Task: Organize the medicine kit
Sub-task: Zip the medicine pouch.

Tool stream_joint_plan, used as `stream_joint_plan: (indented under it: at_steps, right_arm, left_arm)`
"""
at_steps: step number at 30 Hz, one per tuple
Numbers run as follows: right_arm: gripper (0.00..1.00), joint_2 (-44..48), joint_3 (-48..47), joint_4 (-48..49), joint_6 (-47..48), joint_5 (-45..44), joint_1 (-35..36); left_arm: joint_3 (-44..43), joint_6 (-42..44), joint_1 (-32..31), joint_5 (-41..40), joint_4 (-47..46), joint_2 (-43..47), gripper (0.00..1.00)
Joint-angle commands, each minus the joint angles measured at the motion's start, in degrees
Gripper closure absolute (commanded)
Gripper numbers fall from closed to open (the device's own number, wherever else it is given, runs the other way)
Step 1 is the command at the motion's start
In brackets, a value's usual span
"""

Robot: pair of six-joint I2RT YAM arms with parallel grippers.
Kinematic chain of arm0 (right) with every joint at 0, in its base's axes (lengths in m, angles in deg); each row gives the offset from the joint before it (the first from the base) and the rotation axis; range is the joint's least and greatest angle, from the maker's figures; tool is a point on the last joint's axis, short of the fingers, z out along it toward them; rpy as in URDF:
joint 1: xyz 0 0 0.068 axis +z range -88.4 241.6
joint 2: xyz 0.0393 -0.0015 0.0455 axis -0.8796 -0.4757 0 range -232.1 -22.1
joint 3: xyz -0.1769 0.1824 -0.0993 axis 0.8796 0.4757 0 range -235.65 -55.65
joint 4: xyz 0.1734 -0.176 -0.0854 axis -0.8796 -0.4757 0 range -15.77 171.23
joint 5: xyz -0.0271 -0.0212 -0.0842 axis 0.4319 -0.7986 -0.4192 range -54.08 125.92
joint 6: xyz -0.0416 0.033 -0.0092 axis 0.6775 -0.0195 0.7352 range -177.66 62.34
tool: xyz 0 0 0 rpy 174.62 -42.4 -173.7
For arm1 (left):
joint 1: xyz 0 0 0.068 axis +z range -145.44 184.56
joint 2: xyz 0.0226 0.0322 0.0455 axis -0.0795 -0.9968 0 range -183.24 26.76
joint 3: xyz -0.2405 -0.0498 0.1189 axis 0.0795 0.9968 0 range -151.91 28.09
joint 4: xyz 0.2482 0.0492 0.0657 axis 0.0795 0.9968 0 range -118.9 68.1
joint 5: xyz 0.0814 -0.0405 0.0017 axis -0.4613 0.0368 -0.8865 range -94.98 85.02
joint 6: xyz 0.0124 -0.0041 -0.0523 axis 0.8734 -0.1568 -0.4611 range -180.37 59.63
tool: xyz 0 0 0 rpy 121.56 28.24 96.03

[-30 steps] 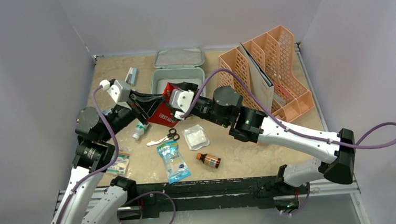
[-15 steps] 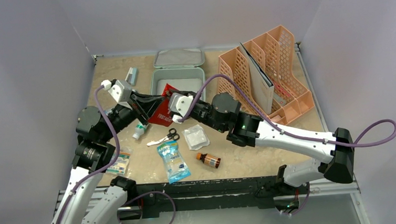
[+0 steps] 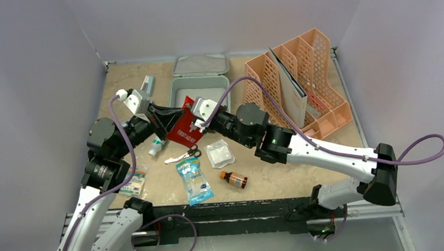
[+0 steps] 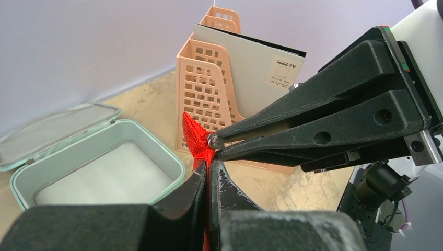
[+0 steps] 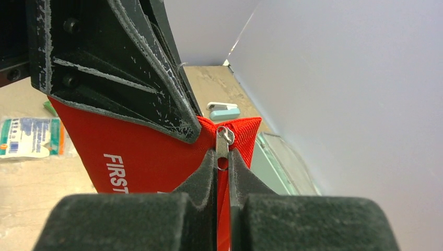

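Left wrist: open medicine kit, whitish inside.

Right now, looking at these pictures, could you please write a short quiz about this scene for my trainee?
1. True or false: the mint-green square plastic box stands open.
2. Fill in: the right claw pinches the ___ of the flat red fabric "FIRST AID" pouch.
3. The small brown glass bottle lies: A) inside the box; B) on the beige tabletop; C) on the pouch.
Key: 1 true; 2 metal zipper pull; 3 B.
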Motion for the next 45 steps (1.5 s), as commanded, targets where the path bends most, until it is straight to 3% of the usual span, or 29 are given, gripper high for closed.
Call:
stream_joint_plan:
  at_steps: [1,4,6,9,15,21,28,34,38,45]
  right_arm:
    - [1.0,0.3,-2.6,-3.0,-4.8,0.5,0.3]
    - [0.97,-0.3,-4.1,-5.1,-9.5,3.0,-2.1]
    - [0.86,-0.6,-6.0,-8.9,-16.2,11.3,-6.2]
    - [0.79,0.4,-6.1,-8.5,-25.1,21.5,-11.1]
    - [0.65,0.8,-8.8,-13.9,-29.3,27.4,-12.2]
    - [0.61,1.2,-11.0,-15.1,-38.5,34.9,-14.8]
    - [0.58,2.5,-8.6,-8.9,-49.9,36.9,-16.1]
    - [0.54,0.6,-7.8,-3.9,-58.9,38.1,-16.1]
    - [0.54,-0.6,-7.2,0.8,-61.3,37.0,-16.2]
    - [0.51,-2.0,-7.4,1.0,-63.6,36.2,-16.0]
  left_arm:
    - [-1.8,-1.1,0.1,-2.0,-3.3,0.7,1.0]
    - [-1.6,-1.6,0.1,-2.7,-3.3,1.0,1.0]
    - [-1.4,-1.8,0.1,-2.8,-3.3,1.2,1.0]
    - [-0.4,-1.6,0.1,-3.3,-3.6,1.8,1.0]
    - [3.1,-2.0,0.1,-1.7,-8.3,3.4,1.0]
    - [5.6,0.2,0.1,-0.3,-12.5,4.9,1.0]
    - [7.9,2.2,0.1,0.6,-17.0,6.6,1.0]
    - [4.6,3.7,0.1,0.3,-12.3,6.4,1.0]
    - [5.6,2.8,0.1,0.8,-13.8,7.2,1.0]
    - [4.9,2.7,0.1,-1.2,-13.4,5.9,1.0]
